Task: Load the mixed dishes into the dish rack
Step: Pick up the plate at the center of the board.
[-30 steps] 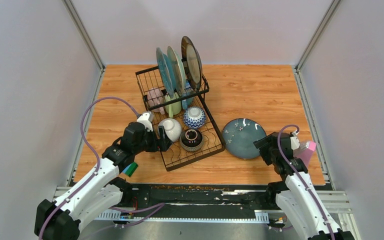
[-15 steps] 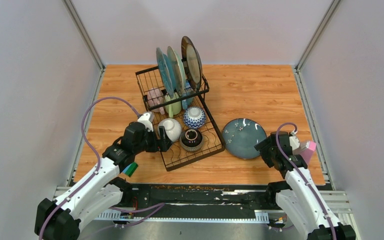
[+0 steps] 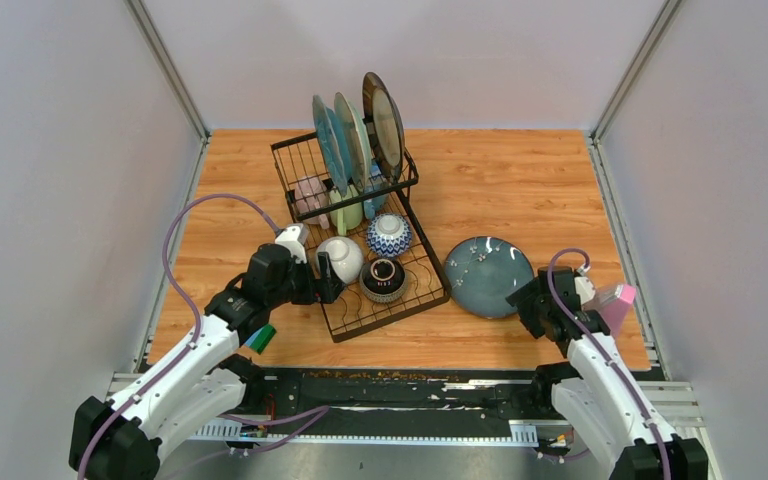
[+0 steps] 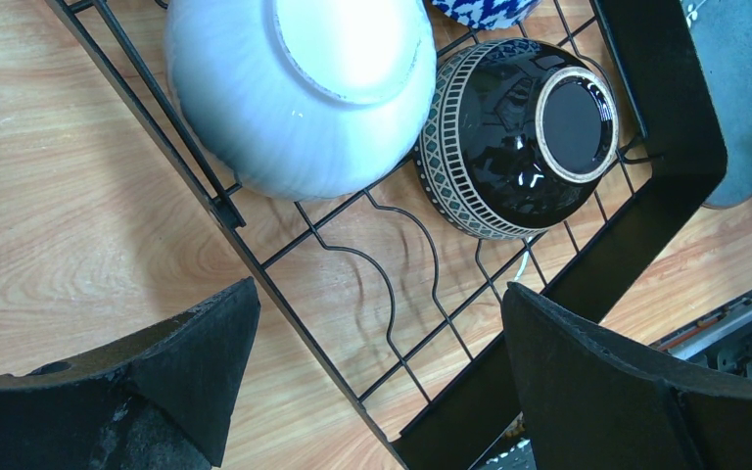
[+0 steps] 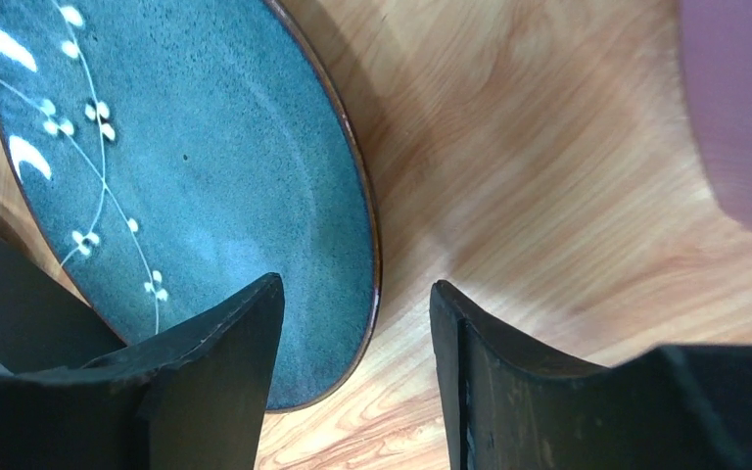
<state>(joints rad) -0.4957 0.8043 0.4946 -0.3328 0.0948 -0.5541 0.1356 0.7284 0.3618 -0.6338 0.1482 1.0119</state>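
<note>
Teal plate (image 3: 488,276) lies flat on the counter (image 3: 520,180), just right of the dish rack (image 3: 392,318) and not yet loaded. Right pincer (image 3: 530,298) is wide, with the plate's near-right rim between its fingers (image 5: 215,372). Risk: the rim sits flush on the wood, so the closing fingers likely skid off it or shove the plate left into the rack. A thin edge grip may let the plate tilt and drop on lifting. Pink container (image 3: 615,300) sits just right of that arm, so a swing could knock it. Left pincer (image 3: 328,272) is wide and holds nothing, over the rack's near-left edge beside the white bowl (image 4: 299,88); a careless move may bump it into the dark bowl (image 4: 519,132).
</note>
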